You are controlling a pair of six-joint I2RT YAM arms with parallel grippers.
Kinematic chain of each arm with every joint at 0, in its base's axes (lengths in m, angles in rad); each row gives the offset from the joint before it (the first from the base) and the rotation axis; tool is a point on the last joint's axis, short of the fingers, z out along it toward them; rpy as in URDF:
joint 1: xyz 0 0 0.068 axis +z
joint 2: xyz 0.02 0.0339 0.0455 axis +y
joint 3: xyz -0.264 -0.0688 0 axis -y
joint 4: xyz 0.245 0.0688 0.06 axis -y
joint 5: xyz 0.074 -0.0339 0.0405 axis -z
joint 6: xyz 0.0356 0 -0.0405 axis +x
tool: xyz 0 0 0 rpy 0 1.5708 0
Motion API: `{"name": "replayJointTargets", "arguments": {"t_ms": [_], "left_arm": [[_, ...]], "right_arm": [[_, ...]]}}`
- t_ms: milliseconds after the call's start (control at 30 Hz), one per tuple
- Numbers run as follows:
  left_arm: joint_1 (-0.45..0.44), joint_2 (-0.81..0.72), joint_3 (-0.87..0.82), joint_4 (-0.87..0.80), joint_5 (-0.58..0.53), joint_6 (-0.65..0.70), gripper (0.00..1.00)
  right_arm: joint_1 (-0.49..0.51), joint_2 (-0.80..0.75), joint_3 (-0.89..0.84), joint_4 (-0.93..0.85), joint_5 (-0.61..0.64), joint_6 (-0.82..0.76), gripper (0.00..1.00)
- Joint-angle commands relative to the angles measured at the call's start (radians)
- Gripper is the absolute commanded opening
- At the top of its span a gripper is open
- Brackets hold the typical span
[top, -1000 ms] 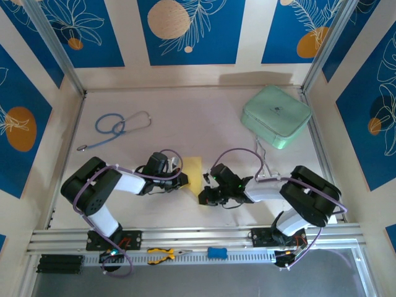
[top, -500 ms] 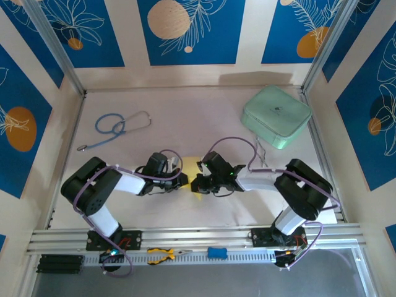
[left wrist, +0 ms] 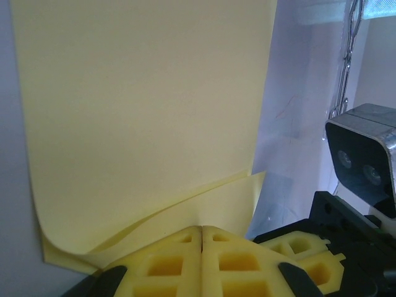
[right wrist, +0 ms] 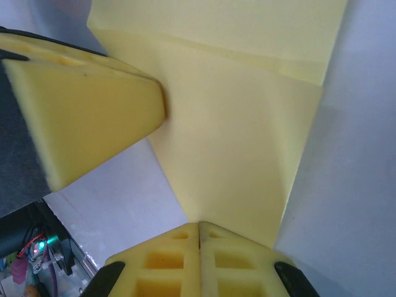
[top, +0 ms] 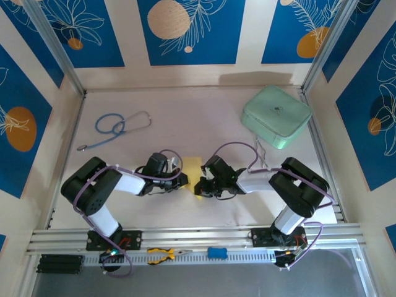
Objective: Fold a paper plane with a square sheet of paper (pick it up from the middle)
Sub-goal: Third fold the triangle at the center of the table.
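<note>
Since a second ago the right gripper (top: 199,185) has moved slightly away from the near rail onto the one pale-yellow square sheet of paper (top: 193,166), so less yellow shows from above; the left arm has hardly shifted. Far left on the pale tabletop (top: 185,117) lies one blue-tubed stethoscope (top: 116,127), well apart from both arms and near the left side rail. The left gripper (top: 184,180) comes next, its yellow foam pads pressed together and its tip touching the sheet's left edge. No paper runs between the pads. The sheet sits mid-table between the two grippers, partly folded. The left wrist view shows one layer lying over another, with a curled corner. The right gripper meets it from the right, its pads likewise together and its tip on the paper just beside the left one. Towards the back right stands one mint-green rounded case (top: 276,116), close to the right side rail. On the aluminium front rail (top: 204,234) rest one pair of yellow-handled pliers (top: 162,253) and one small blue block (top: 217,252). Bare tabletop stretches behind the sheet to the back wall, between stethoscope and case. The near side is crowded by both arms' elbows.
</note>
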Motion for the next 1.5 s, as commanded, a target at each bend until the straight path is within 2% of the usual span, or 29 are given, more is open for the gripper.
{"name": "replayJointTargets", "arguments": {"t_ms": [0,133,300,400,533,633,867,1067,1467], "left_arm": [[-0.006,-0.004,-0.022,-0.013,-0.013,0.003,0.09],[-0.007,-0.07,-0.009,-0.042,-0.012,0.01,0.15],[-0.041,-0.146,0.02,-0.161,-0.05,0.015,0.16],[-0.067,-0.13,0.043,-0.212,-0.061,0.024,0.14],[-0.077,-0.071,0.059,-0.186,-0.049,0.018,0.12],[-0.075,-0.032,0.058,-0.212,-0.084,0.019,0.09],[-0.037,-0.017,0.047,-0.261,-0.131,0.023,0.07],[0.011,-0.034,0.045,-0.241,-0.09,0.028,0.07],[0.125,-0.102,0.058,-0.332,-0.079,0.102,0.08]], "right_arm": [[0.003,0.016,-0.044,-0.09,0.014,0.024,0.03],[0.007,0.025,-0.015,-0.111,0.013,0.014,0.03],[0.01,0.03,-0.003,-0.13,0.021,0.018,0.03],[0.012,0.031,-0.006,-0.129,0.026,0.022,0.03],[0.014,0.03,-0.008,-0.132,0.026,0.024,0.02],[0.014,0.034,-0.007,-0.147,0.036,0.026,0.02],[0.043,0.057,-0.016,-0.184,0.068,0.04,0.01],[0.041,0.058,-0.019,-0.197,0.067,0.041,0.01],[0.034,0.064,-0.023,-0.202,0.067,0.044,0.01]]}}
